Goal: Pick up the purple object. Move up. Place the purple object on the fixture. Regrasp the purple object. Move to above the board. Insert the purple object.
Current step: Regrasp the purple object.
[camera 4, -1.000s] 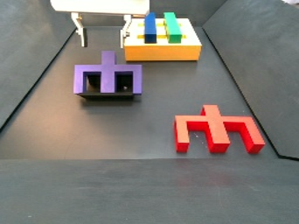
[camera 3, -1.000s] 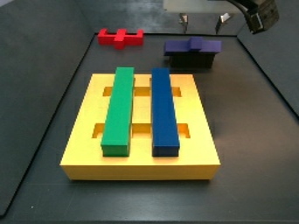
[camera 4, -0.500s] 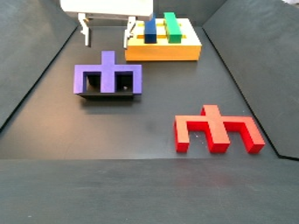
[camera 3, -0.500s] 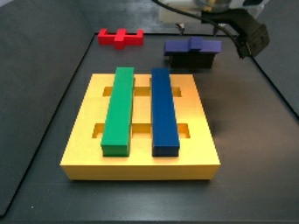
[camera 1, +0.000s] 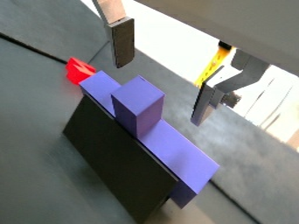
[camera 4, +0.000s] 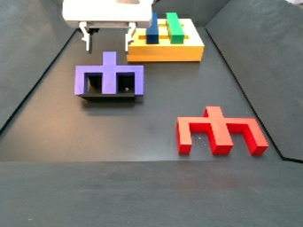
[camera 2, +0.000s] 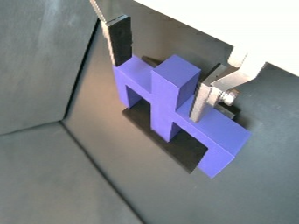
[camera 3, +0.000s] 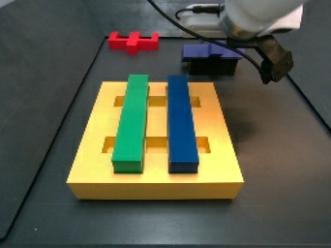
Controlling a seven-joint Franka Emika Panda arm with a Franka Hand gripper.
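The purple object [camera 4: 110,80] lies on the black fixture [camera 4: 113,97], its middle prong sticking up. In both wrist views the same piece [camera 1: 142,112] [camera 2: 173,103] sits just beyond my fingertips. My gripper [camera 4: 105,37] hangs open above and slightly behind it, and its fingers [camera 1: 121,44] stand apart on either side of the raised prong without touching it. Nothing is held. In a side view the gripper [camera 3: 238,41] hovers over the purple object [camera 3: 211,50] on the fixture [camera 3: 211,68]. The yellow board [camera 3: 91,145] carries a green bar and a blue bar.
A red comb-shaped block [camera 4: 219,131] lies on the dark floor, away from the fixture, and it also shows as a red block [camera 3: 132,41] behind the board. A cable runs from the arm at the top. Dark walls ring the floor.
The gripper has come down and closer to the fixture, still open. The purple object, board and red block have not moved.
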